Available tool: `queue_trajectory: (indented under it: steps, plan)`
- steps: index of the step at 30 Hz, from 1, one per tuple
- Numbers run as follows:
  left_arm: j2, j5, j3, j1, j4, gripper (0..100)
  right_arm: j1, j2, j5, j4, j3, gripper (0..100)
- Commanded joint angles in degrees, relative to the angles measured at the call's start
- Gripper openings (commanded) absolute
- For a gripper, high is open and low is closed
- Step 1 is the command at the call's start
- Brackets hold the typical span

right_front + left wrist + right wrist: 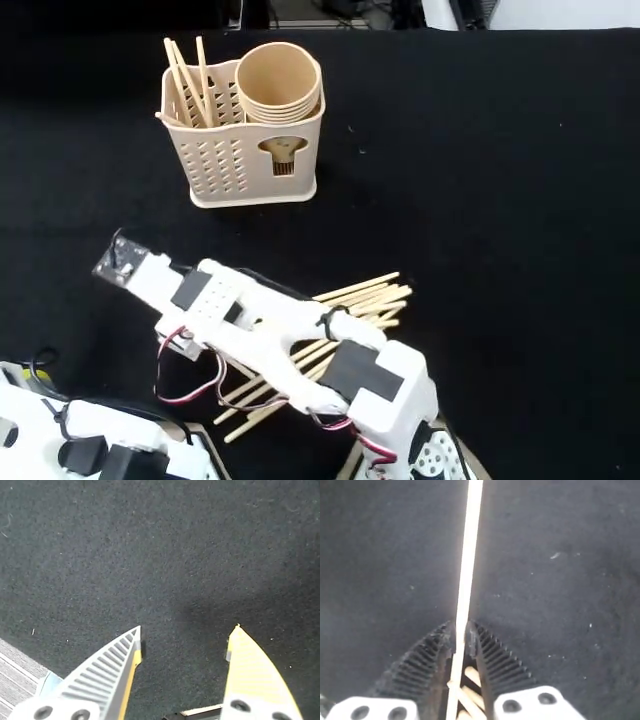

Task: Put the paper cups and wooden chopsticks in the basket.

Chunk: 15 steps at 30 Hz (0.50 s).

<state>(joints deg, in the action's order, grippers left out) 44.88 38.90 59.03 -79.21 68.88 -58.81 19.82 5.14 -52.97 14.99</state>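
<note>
High view: black table (520, 200), two white arms at the near edge. The right arm (250, 320) stretches from its base at lower right, low across the table toward the left. It lies over the pile of loose chopsticks (365, 295), whose ends fan out from under it on both sides. The left arm (80, 430) sits folded in the lower-left corner.

The basket (250, 160) stands upright at the far side, well apart from the pile. The stacked paper cups (280, 80) are in one compartment. A few upright chopsticks (185, 75) lean in the other, with their tips above the rim.

Left wrist view: the left gripper (187, 635) is spread wide over bare black cloth, nothing between the fingers.

Right wrist view: the right gripper (462, 630) is clamped on a single chopstick (467, 555). The stick runs straight out past the fingertips over the cloth. More chopstick ends show behind the jaws.
</note>
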Motion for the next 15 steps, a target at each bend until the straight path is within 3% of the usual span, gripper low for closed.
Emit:
queue_trajectory:
  steps: [1,15]
  plan:
    - [0.4,0.5,-2.7,-0.3,0.5,28,-0.7,-0.7,3.7,-1.1,-2.6,1.2]
    - [-0.1,0.5,-2.6,-0.2,0.5,28,-0.4,-24.2,4.0,-5.4,-3.8,1.2]
